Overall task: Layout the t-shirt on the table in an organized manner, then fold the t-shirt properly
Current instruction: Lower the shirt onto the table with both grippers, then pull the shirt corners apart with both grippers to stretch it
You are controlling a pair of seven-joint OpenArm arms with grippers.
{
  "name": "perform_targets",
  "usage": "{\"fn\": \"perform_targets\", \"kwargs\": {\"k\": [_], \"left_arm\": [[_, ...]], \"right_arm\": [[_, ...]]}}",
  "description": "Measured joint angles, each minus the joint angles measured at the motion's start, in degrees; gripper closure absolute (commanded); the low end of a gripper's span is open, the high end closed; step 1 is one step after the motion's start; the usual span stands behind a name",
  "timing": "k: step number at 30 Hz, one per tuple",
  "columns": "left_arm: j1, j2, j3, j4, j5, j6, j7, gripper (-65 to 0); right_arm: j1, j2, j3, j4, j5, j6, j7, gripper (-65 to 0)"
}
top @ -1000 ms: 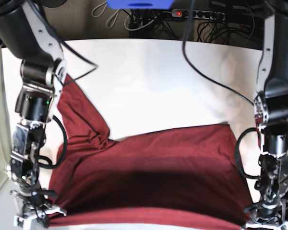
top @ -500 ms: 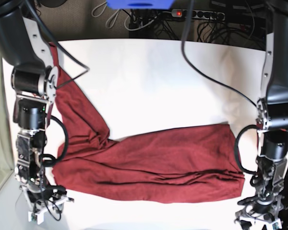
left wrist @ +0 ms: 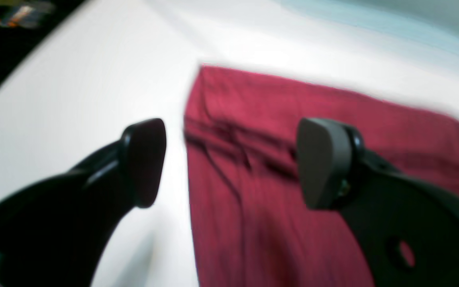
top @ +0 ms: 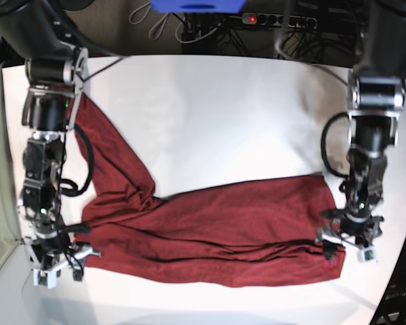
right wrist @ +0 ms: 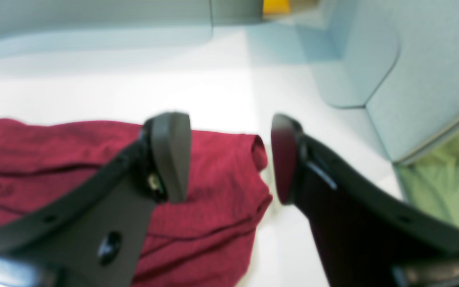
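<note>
the white surface (top: 210,115) fills most of my base view, and i see no containers on it, only cloth. the t-shirt (top: 210,233) lies across the near half as a long, wrinkled maroon band running side to side, with one narrower strip climbing up along the base view's left edge toward the far corner. creases bunch where that strip meets the band.

my left arm comes down on the base view's right, its forearm hanging nearly straight over the band's end. the left claw (top: 348,240) sits right at that end of the shirt; from the left wrist camera i see its two dark fingers (left wrist: 144,159) spread wide with nothing between them, one over bare surface and the other over cloth, the shirt's edge running between them. whether the tips touch the fabric i can't tell, the view is blurred.

my right arm drops along the base view's left, over the climbing strip. the right claw (top: 54,261) is at the near left corner of the band, also spread wide and holding nothing; in the right wrist camera one finger (right wrist: 171,155) is over the shirt's rumpled corner and the other over white surface just beside it.
</note>
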Motion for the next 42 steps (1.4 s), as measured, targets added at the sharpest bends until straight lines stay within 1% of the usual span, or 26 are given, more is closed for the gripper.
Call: {"fn": "perform_targets", "kwargs": {"k": [2,4,5,6,7,11,14,16,19,23,28,29,33,34,36,40,42], "left_arm": [[5.9,-1.01,-0.07,9.55,0.07,0.26,3.26,-49.4],[11.93,-1.44,-1.38,18.53,-0.04,-0.39,4.96,-49.4],[14.99,-1.16,-2.73,22.8,-0.07,-0.11,6.21,-49.4],[18.23,-0.63,-4.48,26.34,0.42,-0.61,6.08,-49.4],[21.24,0.0,-6.25,29.14,0.55,-0.81,7.23,-49.4],[30.21,2.36,-12.09,34.07,0.72,0.07,10.58,-49.4],[34.1,3.1,-14.05,35.5,0.57,-0.39,9.84,-49.4],[34.34,3.15,-14.05,33.59,0.48,-0.46,9.27,-49.4],[33.79,3.63,-14.01,30.95,0.61,-0.33,9.9,-49.4],[29.73,4.72,-14.12,27.65,1.11,-0.2,9.64,-49.4],[26.14,8.09,-14.05,23.74,8.41,-0.98,8.79,-49.5],[25.59,8.81,-14.05,22.12,10.73,-0.76,6.97,-49.5],[23.85,10.32,-14.12,20.17,13.4,-0.42,7.04,-49.2],[23.76,10.4,-14.1,19.71,13.57,-0.52,6.67,-47.9],[23.63,10.47,-14.12,18.32,13.7,-0.61,5.09,-41.3],[23.37,10.38,-14.38,17.33,13.84,-0.24,4.48,-19.0],[23.45,10.47,-14.38,17.84,13.46,-0.35,4.66,-6.6]], "right_arm": [[-2.69,-0.02,0.02,3.32,0.09,-0.07,-0.11,-33.1],[-5.55,-0.11,0.04,6.32,0.09,0.02,-0.39,-33.1],[-6.99,-0.09,0.04,7.87,0.17,0.0,-0.24,-33.1],[-8.52,-0.2,0.09,9.38,0.28,0.04,-0.2,-33.1],[-9.88,-0.24,0.04,10.67,0.11,0.07,-0.31,-33.1],[-14.19,-0.22,0.17,13.75,0.15,0.04,-0.22,-33.1],[-17.7,-0.57,0.17,15.76,0.35,0.07,0.02,-33.1],[-19.61,-1.62,0.35,15.87,0.33,0.04,0.04,-33.1],[-21.73,-2.95,0.57,15.89,0.35,0.04,-0.07,-33.1],[-23.58,-3.37,0.44,15.91,0.33,0.07,0.07,-33.1],[-25.24,-3.34,0.52,15.93,0.33,0.07,0.07,-33.1],[-25.27,-3.37,0.55,15.93,0.31,0.07,-0.07,-33.1],[-25.33,-3.37,0.55,15.96,0.33,0.04,0.26,-33.1],[-25.53,-3.37,0.55,15.96,0.35,0.04,0.24,-33.1],[-25.77,-3.37,0.55,15.96,0.35,0.07,0.22,-33.1],[-26.18,-3.37,0.55,15.96,0.33,0.04,0.09,-33.1],[-26.86,-3.37,0.52,16.0,0.33,0.04,0.26,-33.1]]}}
